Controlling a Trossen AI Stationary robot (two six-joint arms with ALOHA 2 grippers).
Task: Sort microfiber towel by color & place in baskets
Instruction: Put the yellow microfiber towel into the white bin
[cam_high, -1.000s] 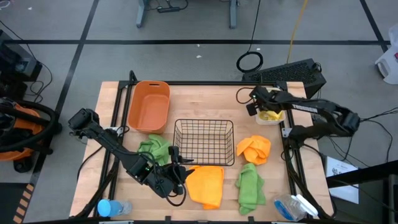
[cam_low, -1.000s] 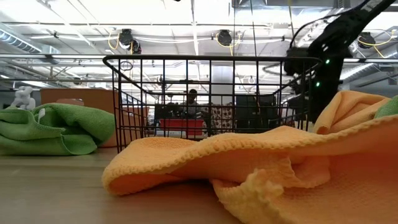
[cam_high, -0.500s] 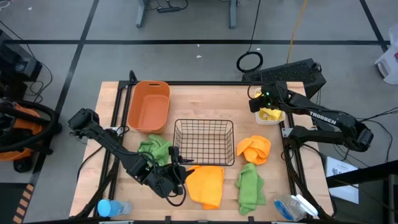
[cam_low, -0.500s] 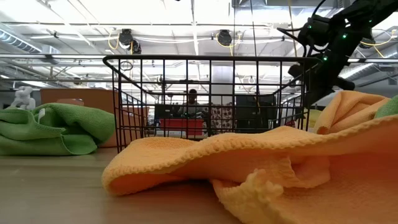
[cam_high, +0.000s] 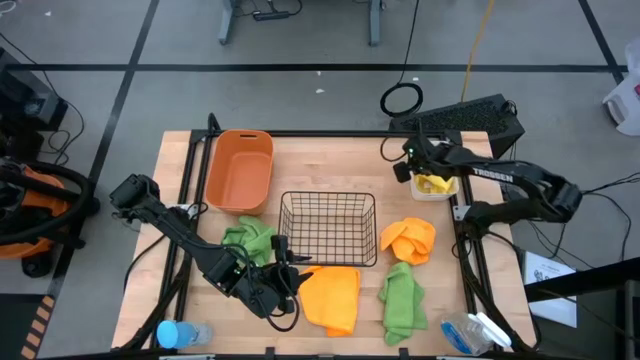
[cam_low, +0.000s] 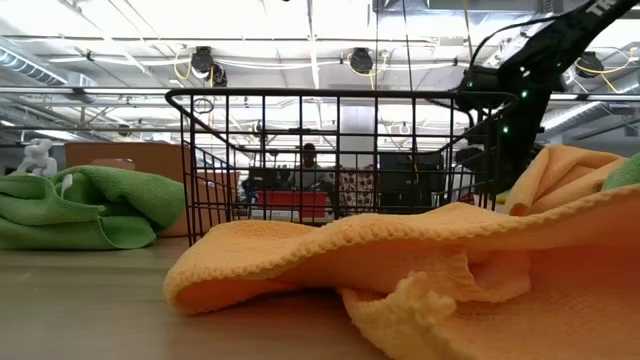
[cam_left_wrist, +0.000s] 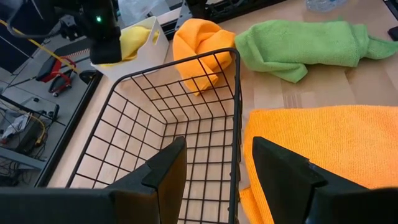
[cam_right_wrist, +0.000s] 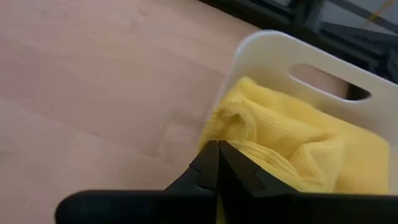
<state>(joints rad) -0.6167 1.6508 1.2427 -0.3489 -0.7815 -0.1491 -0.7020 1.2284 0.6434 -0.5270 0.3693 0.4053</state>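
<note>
Right tool (cam_right_wrist: 217, 163) pinched closed beside yellow towel (cam_right_wrist: 292, 146) in white bin (cam_high: 436, 187), far right of tabletop (cam_high: 330, 165). Left tool (cam_left_wrist: 214, 171) spread open at wire basket (cam_high: 328, 228), orange towel (cam_high: 331, 297) alongside.

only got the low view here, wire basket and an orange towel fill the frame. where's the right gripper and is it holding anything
Observer: The right gripper is at the white bin near the table's far right corner; the right wrist view shows its fingers shut with nothing visibly between them.
Operator: anything in that bin yet
Observer: Yes, a yellow towel lies inside it.
Operator: and the left arm
Observer: The left gripper is open, well above the black wire basket's near rim beside the flat orange towel.
Operator: orange tub got anything in it
Observer: No, the orange tub looks empty in the high view.
</note>
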